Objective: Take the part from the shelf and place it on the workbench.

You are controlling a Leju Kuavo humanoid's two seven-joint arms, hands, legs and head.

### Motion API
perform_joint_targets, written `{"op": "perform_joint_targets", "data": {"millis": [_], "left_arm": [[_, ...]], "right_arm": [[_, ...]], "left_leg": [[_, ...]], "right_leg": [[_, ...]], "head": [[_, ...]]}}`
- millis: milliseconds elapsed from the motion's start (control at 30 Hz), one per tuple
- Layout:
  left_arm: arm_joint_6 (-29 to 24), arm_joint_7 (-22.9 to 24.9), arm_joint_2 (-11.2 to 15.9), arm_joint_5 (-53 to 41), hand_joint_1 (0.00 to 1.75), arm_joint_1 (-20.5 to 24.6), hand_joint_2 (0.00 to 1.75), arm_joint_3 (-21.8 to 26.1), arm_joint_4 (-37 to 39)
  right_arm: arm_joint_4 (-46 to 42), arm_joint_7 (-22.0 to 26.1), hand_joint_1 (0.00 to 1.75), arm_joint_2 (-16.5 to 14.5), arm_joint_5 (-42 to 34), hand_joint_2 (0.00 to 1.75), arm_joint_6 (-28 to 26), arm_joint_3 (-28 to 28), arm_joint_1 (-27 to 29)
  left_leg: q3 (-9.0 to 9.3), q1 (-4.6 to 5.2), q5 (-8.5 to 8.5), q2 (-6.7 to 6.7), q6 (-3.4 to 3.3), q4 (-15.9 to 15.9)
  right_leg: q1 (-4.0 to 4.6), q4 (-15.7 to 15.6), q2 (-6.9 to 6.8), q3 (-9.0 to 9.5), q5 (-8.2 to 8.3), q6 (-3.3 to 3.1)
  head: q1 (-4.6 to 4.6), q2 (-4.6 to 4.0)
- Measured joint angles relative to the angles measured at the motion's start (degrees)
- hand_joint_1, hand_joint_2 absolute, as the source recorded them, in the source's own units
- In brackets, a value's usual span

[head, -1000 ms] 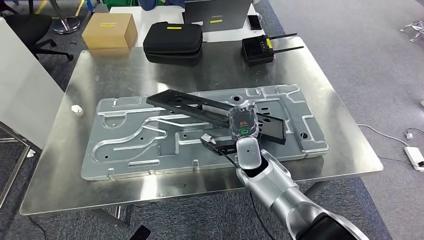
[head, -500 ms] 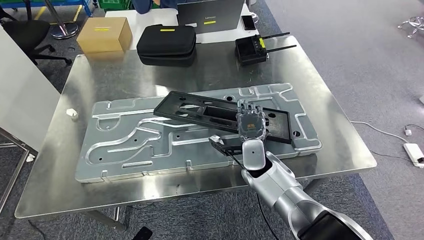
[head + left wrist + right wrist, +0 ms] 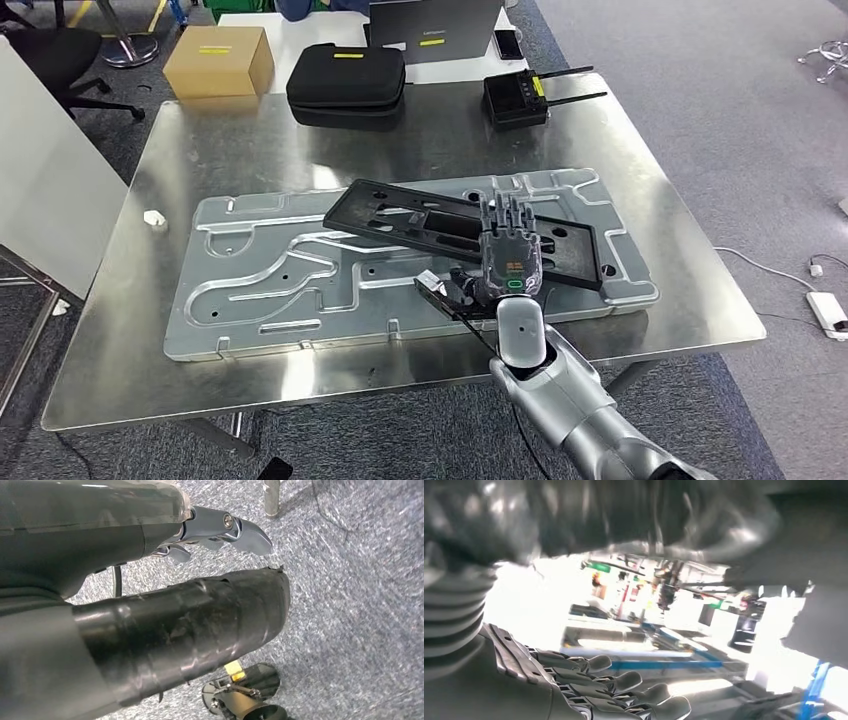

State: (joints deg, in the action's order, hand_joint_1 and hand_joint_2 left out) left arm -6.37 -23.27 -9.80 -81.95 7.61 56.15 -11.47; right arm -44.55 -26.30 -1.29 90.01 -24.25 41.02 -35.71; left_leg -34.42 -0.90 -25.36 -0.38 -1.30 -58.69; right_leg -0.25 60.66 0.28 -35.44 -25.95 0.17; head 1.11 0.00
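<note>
A: Okay, head view first. We see the black part (image 3: 470, 222) lying on the grey metal plate (image 3: 260, 290) on the workbench (image 3: 200, 140). Our right hand (image 3: 510, 250) lies flat over its near-right stretch, fingers straight and spread, gripping nothing as far as we can tell.

B: Axis?

A: Long axis runs from the table's far-left toward its near-right, flat, slightly skewed against the plate's length.

B: Risk?

A: We'd say a finger catching in a cutout as the hand lifts off could drag the part.

B: Left wrist?

A: Carpet floor, arm hanging; the left hand's open and empty.

B: Right wrist?

A: Blurred. Dark fingers (image 3: 624, 682) straight and apart, nothing held.
</note>
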Motion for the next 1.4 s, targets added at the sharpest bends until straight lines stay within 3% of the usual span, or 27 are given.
{"op": "perform_joint_targets", "data": {"millis": [67,167,267,333,367,400,433,500,567,667,733,800,833,867,900,967,1033,1100,1167,1233,1300,1333,1367,1400], "left_arm": [[-0.1,-0.26,-0.02,0.35,0.0,-0.31,0.0,0.05,0.0],[-0.23,-0.4,0.05,0.48,0.0,-0.67,0.0,0.09,0.0],[-0.63,-0.57,0.18,1.21,0.0,-0.82,0.0,0.16,0.0],[-0.97,-0.85,0.24,1.97,0.0,-1.11,0.0,0.3,0.0],[-1.24,-0.95,0.28,2.34,0.0,-1.4,0.0,0.42,0.0],[-1.63,-0.99,0.34,2.72,0.0,-1.76,0.0,0.57,0.0],[-2.14,-0.98,0.42,3.04,0.0,-2.15,0.0,0.79,0.0],[-3.14,-0.93,0.5,3.62,0.0,-2.74,0.0,1.39,0.0],[-3.89,-0.92,0.5,4.04,0.0,-3.1,0.0,1.99,0.0],[-4.84,-0.65,0.38,4.38,0.0,-3.39,0.0,2.78,0.0],[-5.38,-0.33,0.25,4.4,0.0,-3.41,0.0,3.16,0.0],[-5.73,-0.08,0.21,4.38,0.0,-3.43,0.0,3.33,0.0],[-5.84,0.04,0.2,4.36,0.0,-3.44,0.0,3.4,0.0],[-5.88,0.15,0.2,4.35,0.0,-3.45,0.0,3.46,0.0],[-5.89,0.26,0.21,4.34,0.0,-3.45,0.0,3.51,0.0],[-5.9,0.45,0.2,4.3,0.0,-3.43,0.0,3.68,0.0],[-5.98,0.68,0.19,4.29,0.0,-3.41,0.0,3.99,0.0],[-6.07,0.9,0.17,4.29,0.0,-3.39,0.0,4.32,0.0],[-6.12,1.01,0.17,4.3,0.0,-3.39,0.0,4.5,0.0],[-6.21,1.15,0.19,4.31,0.0,-3.4,0.0,4.61,0.0],[-6.3,1.35,0.2,4.32,0.0,-3.5,0.0,4.7,0.0],[-6.33,1.42,0.2,4.32,0.0,-3.56,0.0,4.73,0.0],[-6.35,1.45,0.2,4.32,0.0,-3.62,0.0,4.75,0.0],[-6.37,1.48,0.2,4.32,0.0,-3.65,0.0,4.76,0.0]], "right_arm": [[-4.25,-1.29,0.0,1.7,0.0,0.0,1.07,0.49,1.22],[-8.83,-1.61,0.0,3.6,0.0,0.0,1.76,0.96,2.58],[-12.92,-0.48,0.0,5.49,0.02,0.0,3.19,1.51,4.18],[-16.87,0.23,0.0,7.86,0.02,0.0,3.64,1.76,7.05],[-19.31,0.82,0.0,9.14,0.02,0.0,2.91,1.46,9.24],[-22.03,1.78,0.0,10.16,0.02,0.0,1.37,0.69,11.91],[-25.16,3.47,0.0,10.85,-0.26,0.0,-1.13,-0.68,15.05],[-32.22,9.67,0.0,10.68,-2.8,0.0,-7.89,-5.05,21.99],[-39.36,18.85,0.0,8.66,-8.65,0.0,-13.27,-10.21,28.36],[-49.41,32.93,0.0,3.58,-19.66,0.0,-15.61,-17.63,36.0],[-54.96,41.91,0.0,-0.01,-26.42,0.0,-15.78,-21.87,40.08],[-59.14,49.14,0.0,-3.12,-31.58,0.0,-15.8,-25.26,43.36],[-60.8,51.42,0.0,-4.39,-33.52,0.0,-15.8,-26.62,44.74],[-62.22,53.0,0.0,-5.34,-35.29,0.0,-15.79,-27.64,45.96],[-63.48,54.32,0.0,-6.01,-37.04,0.0,-15.79,-28.26,47.0],[-65.76,56.45,0.0,-6.82,-40.43,0.0,-15.78,-28.68,48.64],[-67.49,57.28,0.0,-7.33,-42.7,0.0,-15.77,-28.72,49.94],[-68.58,57.22,0.0,-7.61,-43.9,0.0,-15.77,-28.74,51.18],[-69.33,57.09,0.0,-7.85,-44.56,0.0,-15.77,-28.75,52.13],[-69.73,56.83,0.0,-7.99,-45.16,0.0,-15.77,-28.75,52.74],[-69.89,56.61,0.0,-8.0,-45.54,0.0,-15.77,-28.75,53.34],[-69.92,56.56,0.0,-8.0,-45.6,0.0,-15.77,-28.75,53.58],[-69.95,56.53,0.0,-8.0,-45.63,0.0,-15.77,-28.75,53.75],[-69.96,56.5,0.0,-8.0,-45.64,0.0,-15.77,-28.75,53.87]], "left_leg": [[-0.07,0.05,0.01,0.0,0.52,0.1],[-0.37,0.05,-1.01,0.04,1.34,-0.9],[-4.4,-0.03,-6.21,0.08,1.79,-10.13],[-6.88,-0.07,-7.97,0.1,2.0,-15.47],[-6.68,-0.1,-7.25,0.12,2.02,-15.19],[-5.33,-0.13,-5.62,0.14,1.98,-12.68],[-3.24,-0.16,-3.69,0.13,1.84,-8.69],[0.29,-0.01,-1.65,0.02,1.44,-2.1],[1.24,0.21,-1.78,-0.12,1.01,-0.36],[1.55,0.02,-1.5,-0.04,0.09,0.13],[1.75,-0.17,-1.3,0.08,-0.55,0.46],[1.72,-0.16,-1.3,0.13,-0.77,0.45],[1.72,-0.15,-1.31,0.16,-0.76,0.44],[1.74,-0.15,-1.31,0.18,-0.75,0.41],[1.78,-0.15,-1.33,0.18,-0.73,0.39],[1.92,-0.1,-1.39,0.17,-0.53,0.35],[2.03,0.06,-1.42,0.17,0.02,0.35],[2.18,0.16,-1.29,0.18,0.75,0.62],[2.09,0.17,-1.75,0.21,1.34,0.33],[0.44,0.14,-4.81,0.21,1.73,-3.79],[-2.62,0.11,-9.06,0.2,2.0,-11.46],[-3.74,0.11,-10.22,0.2,2.1,-14.45],[-3.95,0.11,-10.26,0.2,2.13,-15.54],[-3.0,0.11,-9.18,0.21,2.08,-14.23]], "right_leg": [[0.39,-1.25,0.02,0.48,0.07,-0.33],[-0.07,-2.05,-0.01,0.87,0.5,-1.2],[-0.28,-2.44,-0.11,1.13,0.69,-1.91],[-0.18,-2.34,-0.32,1.18,0.54,-1.95],[-0.15,-2.23,-0.43,1.23,0.41,-1.89],[-0.14,-2.09,-0.48,1.32,0.22,-1.77],[-0.13,-1.88,-0.5,1.42,-0.03,-1.61],[0.08,-1.37,-0.49,1.43,-0.54,-1.16],[0.21,-1.12,-0.48,1.39,-0.77,-0.69],[-0.02,-0.14,-0.4,1.26,-1.75,0.1],[-0.2,4.41,-0.31,-0.61,-4.77,0.59],[-0.3,11.58,-0.29,-3.87,-8.27,0.93],[-0.38,13.93,-0.29,-4.92,-8.95,1.04],[-0.45,14.32,-0.3,-5.02,-8.54,1.08],[-0.51,12.43,-0.3,-3.98,-7.13,1.03],[-0.46,4.6,-0.32,0.19,-3.65,0.64],[-0.13,-0.76,-0.3,2.89,-2.09,0.17],[0.12,-1.6,-0.24,3.14,-1.9,-0.22],[-0.2,-2.14,-0.3,3.23,-1.4,-0.93],[-0.51,-2.67,-0.45,3.19,-0.88,-1.66],[-0.39,-2.58,-0.56,2.84,-0.72,-1.94],[-0.33,-2.43,-0.58,2.65,-0.7,-1.97],[-0.29,-2.23,-0.58,2.47,-0.69,-1.98],[-0.27,-2.01,-0.55,2.33,-0.69,-1.97]], "head": [[-0.03,0.0],[-0.08,0.0],[-0.15,0.0],[-0.14,0.0],[-0.13,0.0],[-0.13,0.0],[-0.13,0.0],[-0.1,0.0],[-0.04,0.0],[-0.02,0.0],[0.0,0.0],[0.01,0.0],[0.01,0.0],[0.01,0.0],[0.01,0.0],[0.0,0.0],[-0.01,0.0],[-0.01,0.0],[-0.02,0.0],[-0.09,0.0],[-0.13,0.0],[-0.12,0.0],[-0.13,0.0],[-0.13,0.0]]}}
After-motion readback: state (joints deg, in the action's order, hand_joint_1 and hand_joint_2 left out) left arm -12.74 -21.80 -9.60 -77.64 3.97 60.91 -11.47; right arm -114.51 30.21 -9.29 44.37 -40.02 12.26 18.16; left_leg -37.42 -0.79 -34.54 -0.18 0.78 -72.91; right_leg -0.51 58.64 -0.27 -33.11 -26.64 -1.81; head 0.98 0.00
